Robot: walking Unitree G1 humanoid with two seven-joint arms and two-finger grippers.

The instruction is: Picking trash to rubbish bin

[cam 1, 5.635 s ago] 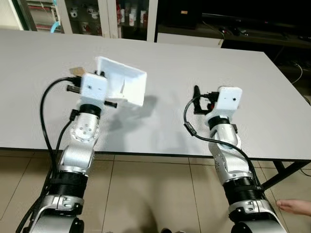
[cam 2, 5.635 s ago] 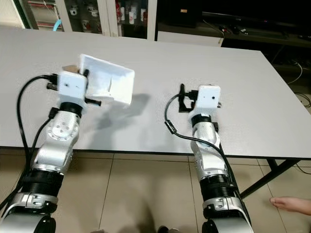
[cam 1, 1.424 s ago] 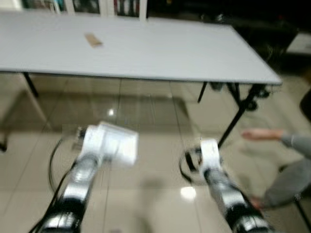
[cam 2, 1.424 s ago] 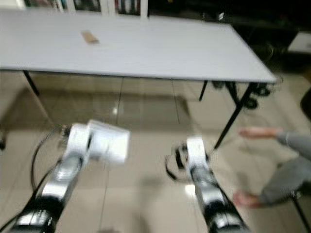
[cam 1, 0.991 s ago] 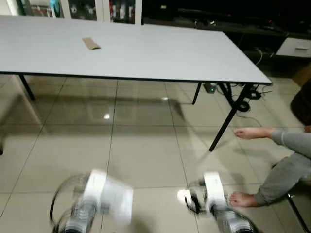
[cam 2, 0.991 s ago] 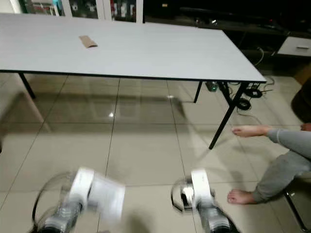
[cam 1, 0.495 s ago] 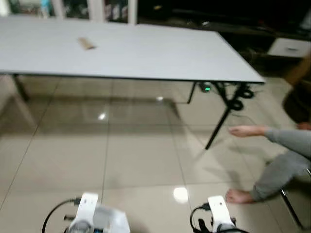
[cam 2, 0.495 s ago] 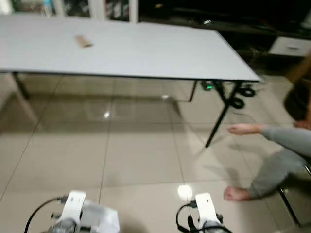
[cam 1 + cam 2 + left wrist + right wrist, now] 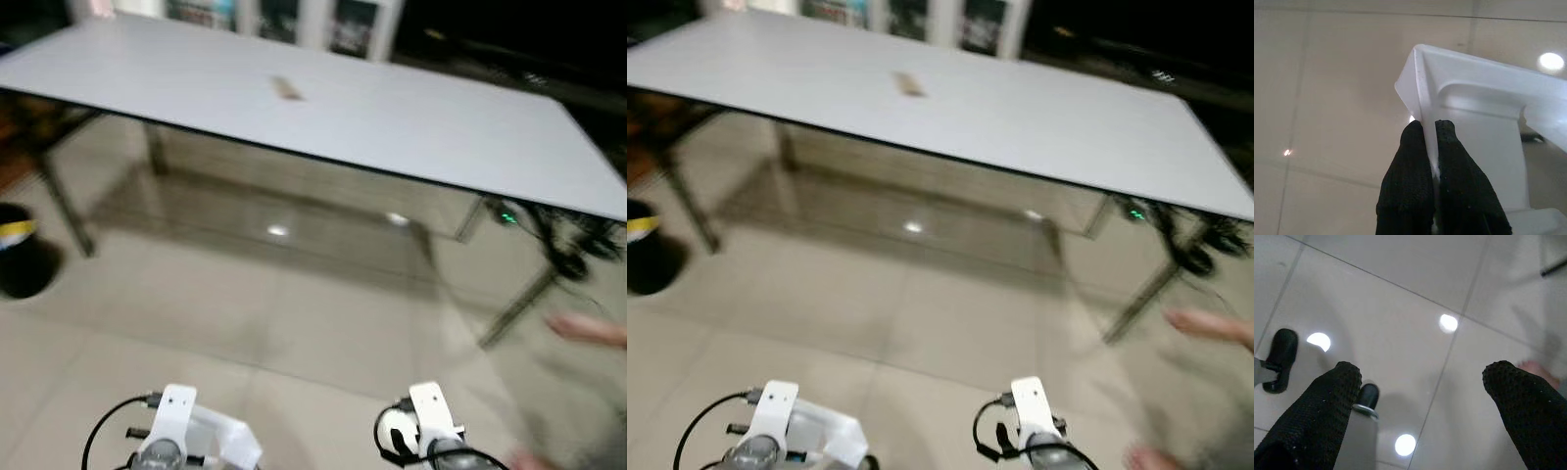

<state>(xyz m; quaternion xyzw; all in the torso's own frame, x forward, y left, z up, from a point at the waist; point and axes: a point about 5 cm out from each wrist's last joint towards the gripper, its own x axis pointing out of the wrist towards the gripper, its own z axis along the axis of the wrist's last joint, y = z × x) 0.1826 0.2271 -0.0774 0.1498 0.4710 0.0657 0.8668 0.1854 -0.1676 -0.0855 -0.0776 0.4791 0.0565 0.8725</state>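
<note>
The table [image 9: 411, 127] stands well ahead across the tiled floor [image 9: 294, 323], a brown scrap [image 9: 287, 88] lying on it. The dark bin [image 9: 22, 257], blurred but likely the rubbish bin, sits far off on the robot's left. That side suits the left gripper [image 9: 1431, 147], whose fingers are clamped on the rim of the white tray [image 9: 1488, 127], carried low. The right gripper [image 9: 1420, 396] hangs spread wide and holds nothing.

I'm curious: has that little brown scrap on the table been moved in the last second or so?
No. The brown scrap lies on the same part of the table, toward its far side. Its shift in the picture comes from the camera turning.
</note>
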